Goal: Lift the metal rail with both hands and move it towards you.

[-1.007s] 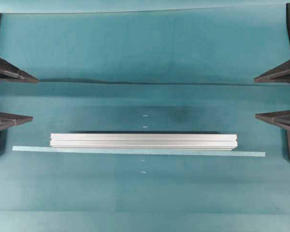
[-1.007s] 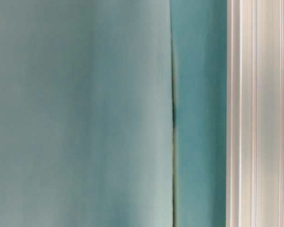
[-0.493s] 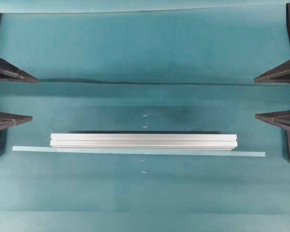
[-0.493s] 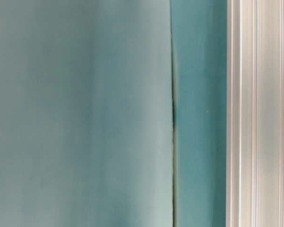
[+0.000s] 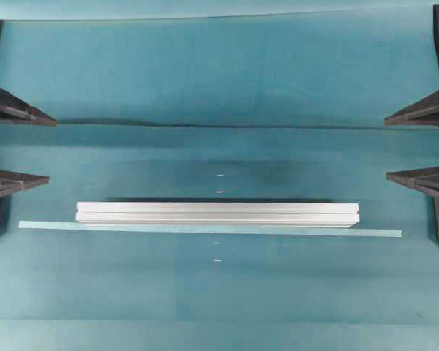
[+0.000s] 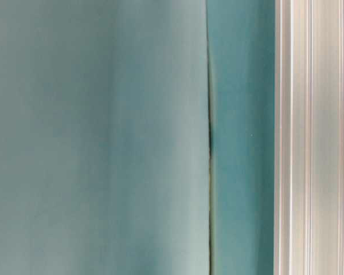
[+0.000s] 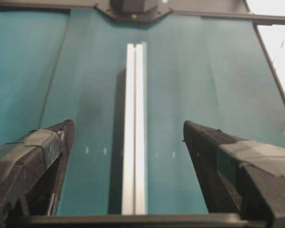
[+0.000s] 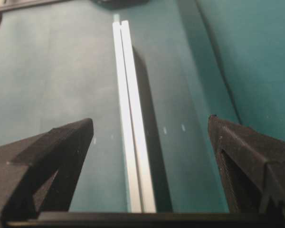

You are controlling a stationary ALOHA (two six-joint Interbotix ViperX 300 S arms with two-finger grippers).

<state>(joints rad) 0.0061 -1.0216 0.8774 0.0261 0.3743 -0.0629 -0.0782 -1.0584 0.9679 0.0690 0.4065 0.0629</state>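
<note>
The long silver grooved aluminium metal rail (image 5: 217, 213) is found lying flat across mid-table, against a thin pale teal tape strip (image 5: 210, 229). The left gripper (image 5: 50, 148) and right gripper (image 5: 392, 148) are held wide open at the side edges, empty, well clear of the rail's ends. Both ends should be approached squarely and gripped at matched height, so that tilting is avoided during lifting.

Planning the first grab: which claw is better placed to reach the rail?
Neither clearly. The left claw and right claw both wait open at the sides, clear of the metal rail, each facing one end.
</note>
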